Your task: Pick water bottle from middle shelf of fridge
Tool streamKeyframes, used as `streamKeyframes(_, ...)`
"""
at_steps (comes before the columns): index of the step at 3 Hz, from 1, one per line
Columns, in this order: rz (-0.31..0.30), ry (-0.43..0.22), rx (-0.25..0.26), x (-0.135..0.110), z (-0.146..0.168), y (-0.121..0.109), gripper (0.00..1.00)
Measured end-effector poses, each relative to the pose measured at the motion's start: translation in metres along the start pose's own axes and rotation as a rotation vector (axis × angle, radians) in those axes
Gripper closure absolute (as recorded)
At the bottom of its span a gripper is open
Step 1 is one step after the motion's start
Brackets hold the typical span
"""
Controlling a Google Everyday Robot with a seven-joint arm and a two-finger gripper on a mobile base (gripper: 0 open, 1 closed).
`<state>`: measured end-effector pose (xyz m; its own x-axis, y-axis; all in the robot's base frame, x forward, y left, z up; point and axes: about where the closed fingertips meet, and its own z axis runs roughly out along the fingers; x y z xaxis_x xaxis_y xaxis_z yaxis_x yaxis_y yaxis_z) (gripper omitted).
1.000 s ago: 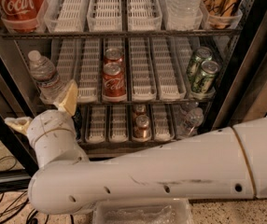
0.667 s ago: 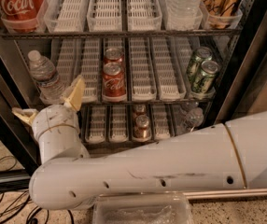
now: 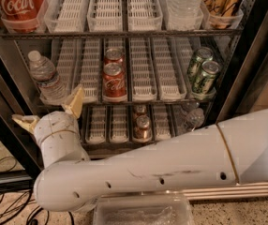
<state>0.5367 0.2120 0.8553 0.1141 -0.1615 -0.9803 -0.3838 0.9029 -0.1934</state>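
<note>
Two tan fingers of the gripper [image 3: 49, 112] are standing wide apart and gripping nothing, one pointing up just below the water bottle [image 3: 45, 76] and the other jutting left in front of the black door frame of the fridge [image 3: 3, 107]. That spread is, by my reading, leaving room for the bottle's body to pass between them. The bottle is standing upright at the far left end of the middle shelf [image 3: 141, 69], white cap on top, well apart from the two red cola cans [image 3: 114, 76] lined up in a centre lane and the green cans [image 3: 202, 74] at the right. The slotted lanes are keeping each drink in a row facing the door, so a straight reach in looks possible. The white arm [image 3: 171, 165] is lying nearly level across the bottom of the view from the right, bending upward at its left end so the wrist is aiming the gripper up and inward toward the bottle's base
</note>
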Motion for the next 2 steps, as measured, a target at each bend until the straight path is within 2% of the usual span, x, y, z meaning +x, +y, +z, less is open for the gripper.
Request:
streamKeyframes(1, 0.000, 0.000, 0.000, 0.0000, 0.0000, 0.0000, 0.00)
streamKeyframes(2, 0.008, -0.024, 0.043, 0.0018, 0.0064, -0.0034, 0.00)
